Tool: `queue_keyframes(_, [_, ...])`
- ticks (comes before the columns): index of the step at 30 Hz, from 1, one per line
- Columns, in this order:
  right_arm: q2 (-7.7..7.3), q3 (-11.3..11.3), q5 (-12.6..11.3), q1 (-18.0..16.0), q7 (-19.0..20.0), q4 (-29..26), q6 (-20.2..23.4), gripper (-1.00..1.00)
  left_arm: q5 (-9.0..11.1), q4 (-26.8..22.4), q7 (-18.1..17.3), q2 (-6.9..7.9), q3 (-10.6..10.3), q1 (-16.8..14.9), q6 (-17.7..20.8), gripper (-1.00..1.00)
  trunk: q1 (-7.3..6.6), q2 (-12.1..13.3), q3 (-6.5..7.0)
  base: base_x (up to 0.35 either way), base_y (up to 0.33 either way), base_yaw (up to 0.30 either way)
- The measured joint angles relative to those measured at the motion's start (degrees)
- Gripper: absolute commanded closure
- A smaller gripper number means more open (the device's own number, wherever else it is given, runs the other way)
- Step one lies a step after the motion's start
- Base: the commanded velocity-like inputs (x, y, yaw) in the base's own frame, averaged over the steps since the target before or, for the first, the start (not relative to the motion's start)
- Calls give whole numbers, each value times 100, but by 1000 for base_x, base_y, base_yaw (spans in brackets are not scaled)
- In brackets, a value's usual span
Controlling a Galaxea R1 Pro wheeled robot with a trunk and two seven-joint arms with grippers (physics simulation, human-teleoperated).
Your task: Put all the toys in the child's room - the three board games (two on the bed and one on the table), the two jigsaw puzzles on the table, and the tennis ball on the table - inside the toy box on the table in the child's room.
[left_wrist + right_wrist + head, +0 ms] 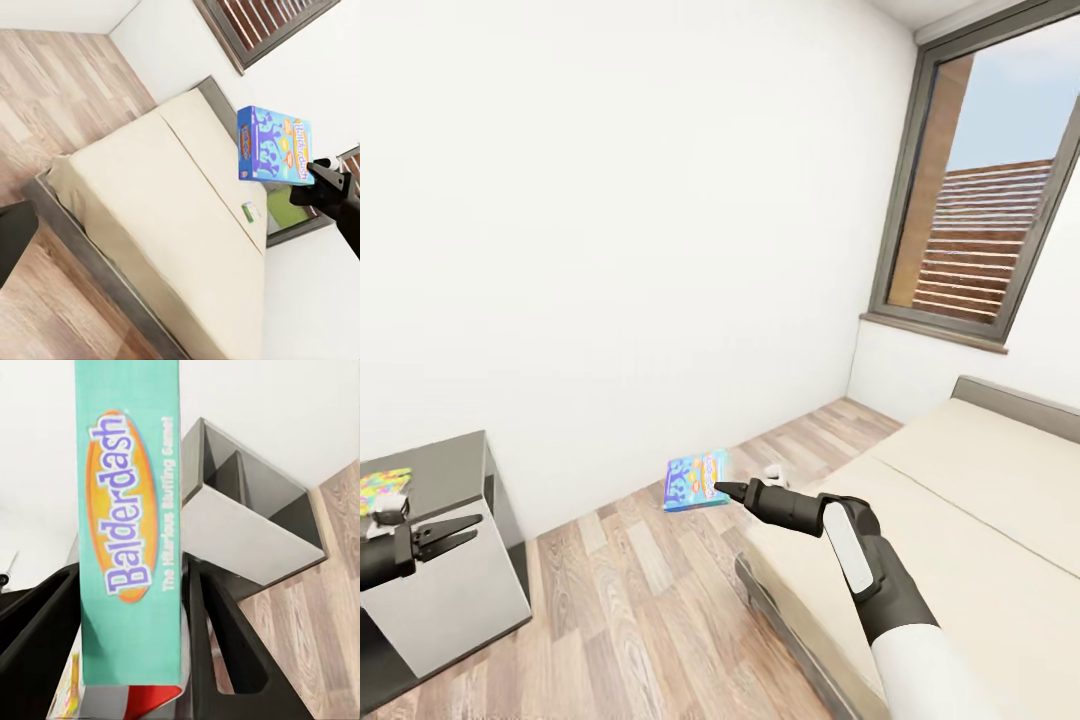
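"Balderdash" and "The Hilarious Bluffing Game" on the blue board game's teal edge

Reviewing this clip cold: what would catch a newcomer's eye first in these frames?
The blue board game, its edge reading Balderdash in the right wrist view, is clamped in the right gripper, held in the air past the foot of the bed. The bed's beige mattress lies at the right beneath a dark-framed window. At the left, the left gripper hangs open before a dark-topped cabinet.

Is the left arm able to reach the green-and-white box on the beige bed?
Probably not: the left hand hangs by the dark-topped cabinet, across wood floor from the bed, and the box lies at its far side.
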Motion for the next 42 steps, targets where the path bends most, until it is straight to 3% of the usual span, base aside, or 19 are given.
queue_keyframes(19, [-5, -1, -4, 0, 19, 0, -164, 100, 46, -50, -2, 25, 36, 9, -3, -100, -418, 764, 275, 0, 0, 283])
queue_keyframes(24, [-26, -8, -6, 0, 44, -6, -162, 100, 80, -65, -4, 334, 160, 40, -5, -100, -528, 965, 347, 0, 0, 283])
queue_keyframes(29, [-64, -9, -16, 0, 76, -19, -159, 100, 87, -60, -5, 660, 670, 69, -6, -100, -639, 1166, 420, 0, 0, 282])
queue_keyframes(34, [-74, -10, -9, 0, 81, -17, -162, 100, 116, 7, -7, 934, 1004, 197, -5, -100, -683, 1247, 438, 0, 0, 282])
queue_keyframes(42, [-80, -10, -11, 1, 87, -17, -161, 100, 400, 48, -16, 1040, 1149, 286, -6, -100, -859, 1569, 553, 0, 0, 282])
